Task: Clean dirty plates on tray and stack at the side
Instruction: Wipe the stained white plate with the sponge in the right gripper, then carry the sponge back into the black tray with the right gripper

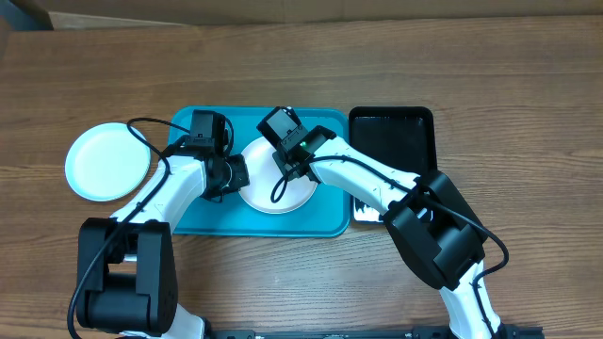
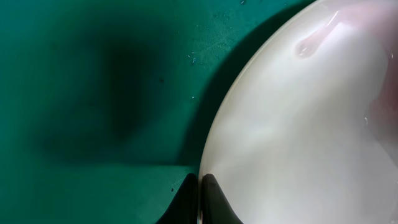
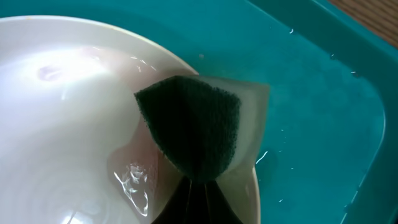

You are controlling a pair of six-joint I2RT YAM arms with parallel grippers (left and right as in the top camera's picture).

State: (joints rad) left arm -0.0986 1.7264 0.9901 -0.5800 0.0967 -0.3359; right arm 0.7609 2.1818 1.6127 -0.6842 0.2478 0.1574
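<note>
- The black tray (image 1: 391,141) sits at upper right, just beside the tray (image 1: 203,218). A pale plate (image 1: 106,162) lies at left on the table (image 1: 471,56).
- A white plate (image 1: 268,198) lies mid-tray.
- The left gripper (image 2: 200,190) is clamped on its rim. The right gripper (image 3: 198,196) pinches a sponge (image 3: 193,124) against it.
- From overhead, both wrists hide part of the plate. Its surface looks wet, and any smear is hard to make out.

No writing, label, brand, number or sign can be read in any view. The teal tray (image 1: 203,218), the white plate (image 1: 268,195) on it, the pale plate (image 1: 104,162) on the worktop (image 1: 471,56), the black tray (image 1: 391,141) and the sponge (image 3: 193,124) show only plain, unmarked surfaces.
</note>
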